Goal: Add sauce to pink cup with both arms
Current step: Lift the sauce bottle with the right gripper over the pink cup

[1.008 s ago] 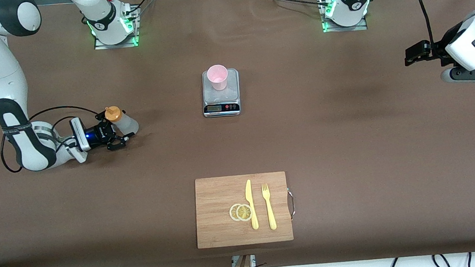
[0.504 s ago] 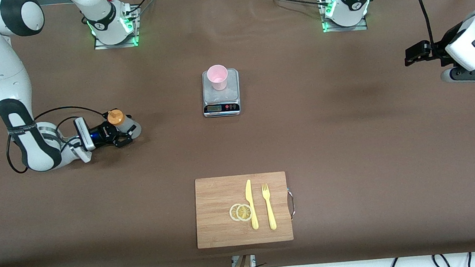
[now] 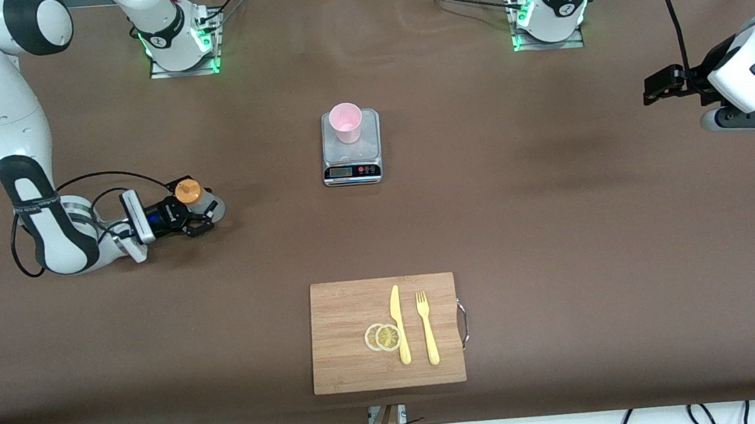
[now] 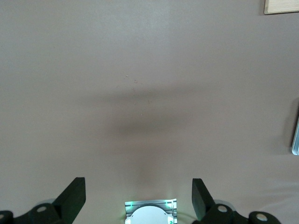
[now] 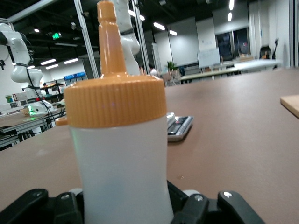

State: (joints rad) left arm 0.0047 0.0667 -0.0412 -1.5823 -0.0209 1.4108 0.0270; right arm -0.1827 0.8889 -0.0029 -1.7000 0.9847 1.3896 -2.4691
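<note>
Right gripper (image 3: pixel 201 215) low at the right arm's end of the desk (image 3: pixel 558 222), clamped on sauce bottle (image 3: pixel 200 203) | bottle upright, orange nozzle (image 5: pixel 108 39) pointing up, no label readable | pink cup (image 3: pixel 346 122) upright on kitchen scale (image 3: pixel 353 162), well apart | left gripper (image 4: pixel 138 198) waits raised, fingers apart, holding nothing

Since the earliest frame, the right gripper (image 3: pixel 200 217) has advanced toward the scale (image 3: pixel 351 146) and closed its fingers (image 5: pixel 205 209) around the sauce (image 3: pixel 196 198), which previously stood upright and still stands upright, its orange cap facing up. The right arm's elbow has shifted slightly toward the scale.
</note>
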